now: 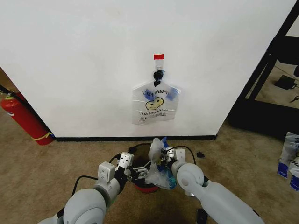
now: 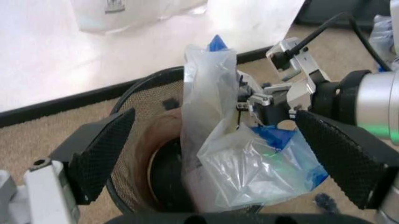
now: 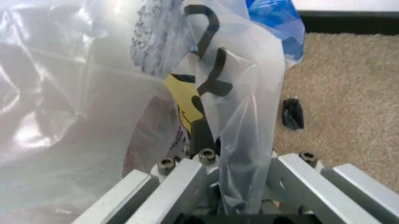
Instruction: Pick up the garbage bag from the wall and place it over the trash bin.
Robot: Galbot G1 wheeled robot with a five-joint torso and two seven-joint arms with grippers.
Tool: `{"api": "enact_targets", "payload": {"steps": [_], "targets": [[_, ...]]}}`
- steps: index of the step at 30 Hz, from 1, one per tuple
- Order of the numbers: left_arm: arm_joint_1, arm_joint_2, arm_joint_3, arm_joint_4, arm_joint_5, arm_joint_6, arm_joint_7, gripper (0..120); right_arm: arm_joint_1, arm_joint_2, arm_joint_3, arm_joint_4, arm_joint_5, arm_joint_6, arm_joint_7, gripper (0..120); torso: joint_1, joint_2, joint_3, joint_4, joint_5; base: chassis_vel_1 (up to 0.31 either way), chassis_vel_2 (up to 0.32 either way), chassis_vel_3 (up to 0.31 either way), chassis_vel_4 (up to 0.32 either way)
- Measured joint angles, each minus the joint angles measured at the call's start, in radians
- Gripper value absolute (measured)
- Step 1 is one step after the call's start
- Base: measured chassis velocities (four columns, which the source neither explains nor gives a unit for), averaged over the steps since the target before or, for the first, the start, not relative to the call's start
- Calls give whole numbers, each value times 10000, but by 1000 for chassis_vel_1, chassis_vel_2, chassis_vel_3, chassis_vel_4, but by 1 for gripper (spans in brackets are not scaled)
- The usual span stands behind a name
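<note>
Pinching garbage bag [image 2: 234,154] over trash bin [image 2: 140,140], right claw [image 2: 249,109] clamped; left claw [image 2: 212,161] wide, short of bag.

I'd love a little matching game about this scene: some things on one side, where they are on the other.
Things:
1. garbage bag
2. twin bag
3. fire extinguisher
4. trash bin

Places:
A. hanging on the wall's hook
B. on the carpet, under the grippers
C. pinched in the right gripper
D. leaning by the wall, far left

Pairs: 1-C, 2-A, 3-D, 4-B
</note>
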State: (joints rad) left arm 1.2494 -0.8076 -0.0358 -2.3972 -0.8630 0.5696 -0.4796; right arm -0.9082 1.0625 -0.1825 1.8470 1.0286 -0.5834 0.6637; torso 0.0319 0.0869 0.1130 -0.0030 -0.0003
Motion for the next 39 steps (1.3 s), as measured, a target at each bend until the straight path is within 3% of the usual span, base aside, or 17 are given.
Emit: {"api": "enact_targets", "payload": {"steps": [5,9,14,17,19,20,24,27,29,34,39], "targets": [[-702,453,11,-270,-705,61,-101,100,-646,58,624,637,-425,287,-14,0,0,0,0,3,1,0,0,0,0],[-3076,1263,975,-183,-1903,180,-204,100,-1811,274,1526,1307,-2168,1048,-616,0,0,0,-1,-1,2,0,0,0,0],[-5136,1243,1764,254,-3213,430,-462,100,-2673,541,2031,1755,-3047,1415,-719,0,0,0,0,-9,2,0,0,0,0],[-7331,935,3316,783,-4180,716,-866,100,-2956,722,2061,1905,-3485,1587,-766,0,0,1,-1,10,5,0,0,0,0],[-7739,835,3683,935,-4237,739,-890,100,-3003,730,2061,1905,-3548,1612,-778,0,0,0,0,8,1,0,0,0,0],[-8649,605,4502,1327,-4280,796,-892,100,-3103,749,2083,1897,-3678,1645,-803,0,0,0,0,2,-1,0,0,0,0],[-10480,29,6198,2087,-4168,1073,-736,98,-3143,784,2136,1769,-3815,1678,-806,0,0,0,0,-6,5,0,0,0,0],[-11019,-244,6798,2327,-4169,1173,-768,97,-3122,773,2139,1695,-3853,1684,-814,0,1,0,0,3,5,0,0,0,0],[-11722,-760,7708,2716,-4285,1281,-885,97,-3158,747,2228,1641,-3914,1711,-821,0,1,0,0,3,5,0,0,0,0],[-12486,-1924,8870,3442,-4931,1635,-1873,95,-3119,740,2241,1557,-4005,1728,-831,0,0,0,0,-3,6,0,0,0,0],[-12811,-2776,9132,4107,-5746,1686,-2857,94,-3130,686,2242,1530,-4022,1742,-838,0,0,0,0,0,7,0,0,0,0]]}}
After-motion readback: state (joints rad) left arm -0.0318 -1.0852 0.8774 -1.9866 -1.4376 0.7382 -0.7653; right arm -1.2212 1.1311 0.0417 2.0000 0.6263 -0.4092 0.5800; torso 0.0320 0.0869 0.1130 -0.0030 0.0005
